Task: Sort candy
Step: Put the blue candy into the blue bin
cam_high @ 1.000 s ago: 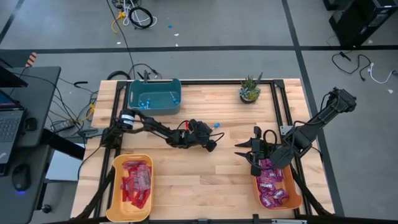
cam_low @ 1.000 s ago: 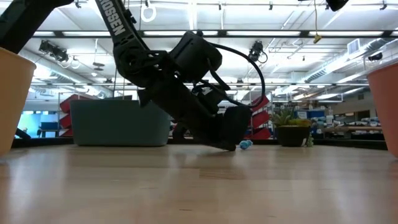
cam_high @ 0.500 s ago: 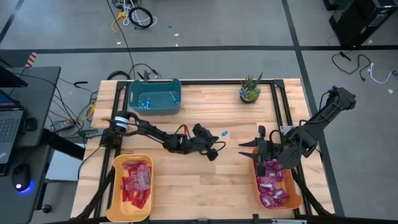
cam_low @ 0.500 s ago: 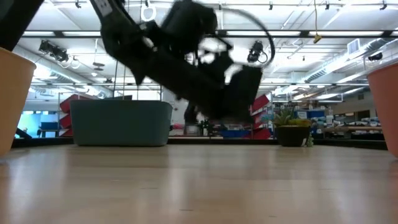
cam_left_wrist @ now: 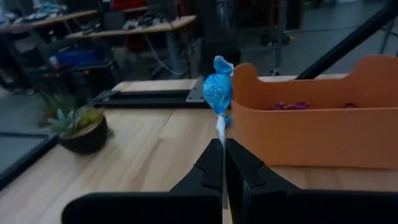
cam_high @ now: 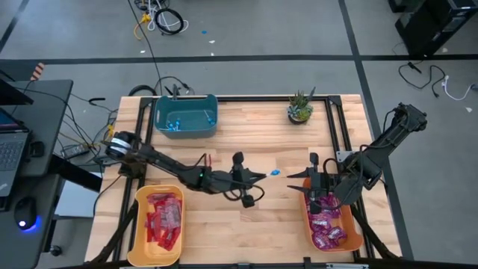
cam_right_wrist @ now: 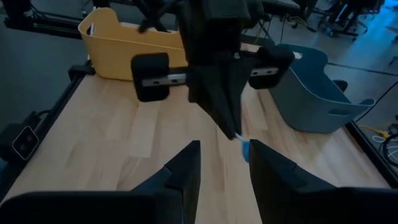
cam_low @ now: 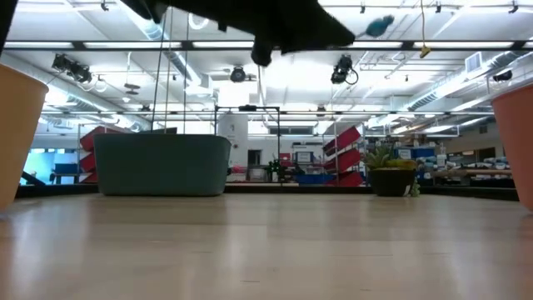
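Observation:
My left gripper (cam_high: 263, 175) is raised above the table's middle, shut on a blue lollipop (cam_left_wrist: 217, 92) with a thin white stick; it shows at the top of the low view, lollipop (cam_low: 379, 26), and in the right wrist view, left gripper (cam_right_wrist: 231, 127). My right gripper (cam_high: 293, 178) is open, pointing toward the left gripper from just in front of the orange bin (cam_high: 351, 224), which holds purple packets (cam_high: 326, 223). The yellow bin (cam_high: 176, 196) holds red packets (cam_high: 163, 218). The teal bin (cam_high: 185, 115) holds blue lollipops (cam_high: 174, 124). My left gripper pinches the lollipop's white stick (cam_left_wrist: 220, 127) between its two fingertips. The fingers run about level toward the table's right side. The blue wrapped head sticks out beyond the fingertips, lifted clear of the table.
A small potted plant (cam_high: 300, 109) stands near the far edge. The bare wooden tabletop (cam_high: 254, 224) lies between the yellow and orange bins. A desk with a laptop (cam_high: 10, 149) stands left of the table.
My left gripper has risen from the tabletop with the lollipop and moved toward the table's near right, reaching toward my right gripper. The lollipop is lifted clear of the wood. My right gripper has stayed nearly in place.

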